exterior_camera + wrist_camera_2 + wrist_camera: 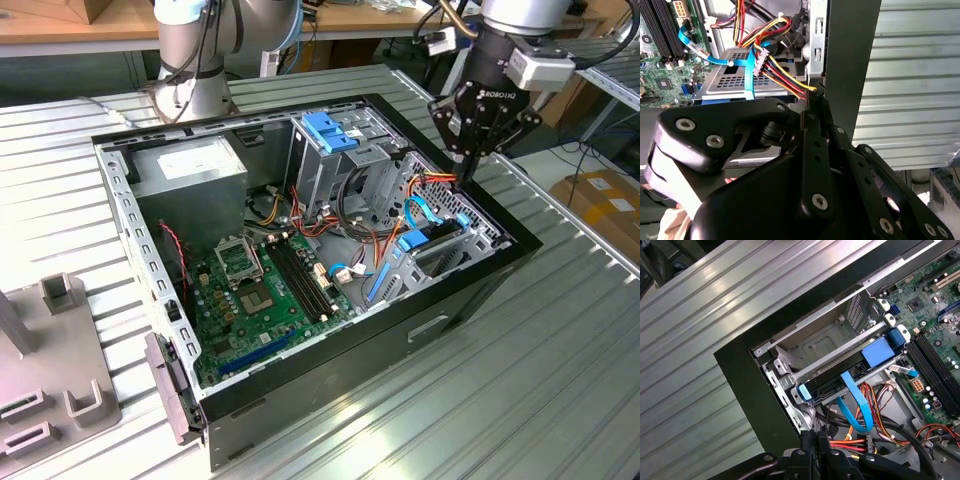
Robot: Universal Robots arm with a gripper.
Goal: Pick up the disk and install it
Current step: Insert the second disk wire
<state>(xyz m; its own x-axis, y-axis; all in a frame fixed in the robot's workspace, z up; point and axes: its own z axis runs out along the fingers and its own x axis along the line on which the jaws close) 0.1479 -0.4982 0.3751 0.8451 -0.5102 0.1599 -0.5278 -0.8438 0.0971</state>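
Note:
The disk (880,351), a dark drive framed by a bright blue carrier, lies slotted in the grey drive bay (822,342) at the corner of the open computer case (470,285). In the exterior view, the disk (410,241) sits low at the case's right end. My gripper (465,172) hovers just above that end of the case, at the bundle of red, yellow and orange cables (860,442). Its fingers (815,440) are closed on the cables. In the second wrist view the fingertips (813,102) close on the cables, at the case wall.
Inside the case are a green motherboard (260,290), a grey power-supply box (190,165) and a metal cage with a blue cap (325,135). A blue flat cable (855,400) loops over the disk. A second arm's base (195,60) stands behind. A grey fixture (50,370) is on the exterior view's left.

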